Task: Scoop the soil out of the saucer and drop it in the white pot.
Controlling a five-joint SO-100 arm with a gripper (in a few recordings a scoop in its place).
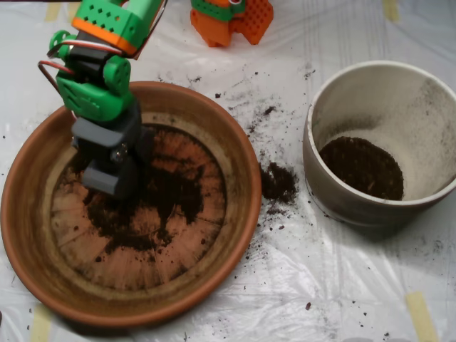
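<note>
Nearest the bottom of the overhead view, the terracotta saucer [28, 235] sits on a table covered with clear plastic sheeting [342, 285], with strips of yellowish tape [422, 313] at the lower corners. Much of the saucer's ridged floor is bare along its lower half, dusted only with a thin brown film. The soil [153, 203] that remains lies as a thin dark patch around the middle of the floor, spreading up toward the far side.

The grey scoop [107, 167] is down inside the saucer on its left side, its tip at or just above the dark patch; whether it touches the floor is unclear. From above, its shells hide their own edges, so one cannot tell whether the jaws are spread or pressed together, nor whether any soil is inside. The green and orange arm [96, 78] rises from it toward the top left.

To the right, between saucer and pot, a small spilled clump of soil [278, 183] lies on the sheeting, with loose crumbs scattered above it.

Farther right stands the white pot [335, 192], a narrow gap from the saucer. A layer of dark soil [362, 167] covers its bottom, so several loads appear to have been delivered. Judging by the thin remainder, the task seems well past halfway, with the central patch left to gather. At the top edge an orange and green robot gripper shows.
</note>
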